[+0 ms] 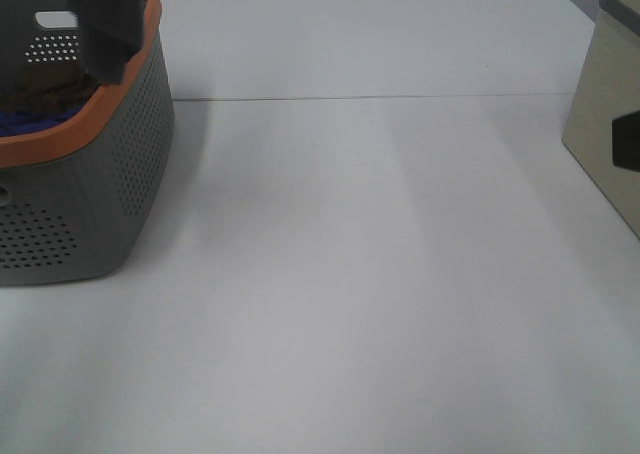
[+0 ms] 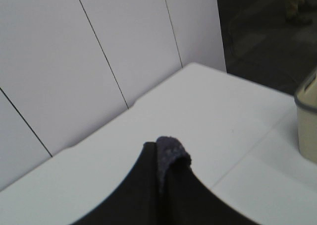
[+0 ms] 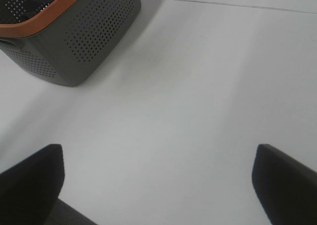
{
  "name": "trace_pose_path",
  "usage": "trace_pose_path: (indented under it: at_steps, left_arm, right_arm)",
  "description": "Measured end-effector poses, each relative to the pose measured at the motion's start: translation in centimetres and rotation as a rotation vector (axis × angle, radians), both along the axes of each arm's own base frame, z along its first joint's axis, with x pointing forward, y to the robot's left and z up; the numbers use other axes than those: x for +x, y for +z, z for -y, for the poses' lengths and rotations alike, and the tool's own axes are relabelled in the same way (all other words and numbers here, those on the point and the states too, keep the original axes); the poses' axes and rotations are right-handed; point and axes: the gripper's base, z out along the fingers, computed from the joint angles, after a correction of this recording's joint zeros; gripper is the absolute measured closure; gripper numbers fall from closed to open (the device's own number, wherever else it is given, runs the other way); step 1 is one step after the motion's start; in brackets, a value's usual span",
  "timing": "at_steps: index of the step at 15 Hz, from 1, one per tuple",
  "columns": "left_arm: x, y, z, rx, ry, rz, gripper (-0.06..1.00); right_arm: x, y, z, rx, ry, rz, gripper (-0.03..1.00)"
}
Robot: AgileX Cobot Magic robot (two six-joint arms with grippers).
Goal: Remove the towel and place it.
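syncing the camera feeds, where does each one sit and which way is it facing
Exterior high: mounted high, looking down on the table, basket left, beige box right; no gripper clearly shown.
Left wrist: on the left arm, facing across the table to a panelled wall; left gripper shut on the towel.
Right wrist: on the right arm, looking down at table and basket; right gripper open.
Shared: basket in exterior and right wrist; beige box in exterior and left wrist.
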Motion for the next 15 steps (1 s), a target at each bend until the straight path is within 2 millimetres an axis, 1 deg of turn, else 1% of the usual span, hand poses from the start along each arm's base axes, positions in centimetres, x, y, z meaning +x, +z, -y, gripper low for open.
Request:
trace_pose_path:
  at_steps: [1, 2, 3, 4, 5, 8, 10, 11, 13, 15]
  left_arm:
    - [-0.1, 0.7, 0.1, -0.05, -0.003, 0.035, 0.94]
    - [0.1, 0.8, 0.3, -0.076, -0.014, 0.041, 0.94]
    - [0.3, 0.6, 0.5, -0.083, -0.023, 0.034, 0.94]
    - [0.9, 0.0, 1.2, -0.078, -0.039, 0.013, 0.94]
    - [1.8, -1.0, 2.2, -0.064, -0.059, -0.017, 0.94]
    - [4.7, -5.3, 6.6, 0.045, -0.067, -0.12, 0.94]
    - [5.3, -7.5, 9.5, 0.1, -0.075, -0.152, 0.94]
    - [5.6, -9.0, 11.5, 0.134, -0.095, -0.172, 0.94]
    - [5.9, -10.6, 13.5, 0.151, -0.116, -0.202, 0.94]
    - [6.2, -11.6, 14.5, 0.138, -0.108, -0.23, 0.94]
  right_arm:
    - [1.0, 0.3, 0.0, -0.003, -0.001, -0.01, 0.05]
    - [2.3, 0.7, 0.0, -0.004, -0.005, -0.02, 0.05]
    - [2.9, 0.8, 0.0, -0.006, -0.005, -0.028, 0.05]
    - [4.0, 0.9, 0.0, -0.004, -0.007, -0.049, 0.06]
    - [5.3, 0.8, -0.1, 0.003, -0.01, -0.076, 0.06]
    - [8.6, 0.3, -0.3, 0.055, -0.032, -0.115, 0.09]
    - [10.3, -0.2, -0.7, 0.108, -0.012, -0.115, 0.11]
    - [11.5, -0.6, -1.1, 0.147, 0.012, -0.098, 0.13]
    - [12.8, -1.1, -1.4, 0.2, 0.03, -0.076, 0.16]
    - [14.2, -1.5, -1.4, 0.262, -0.028, -0.059, 0.17]
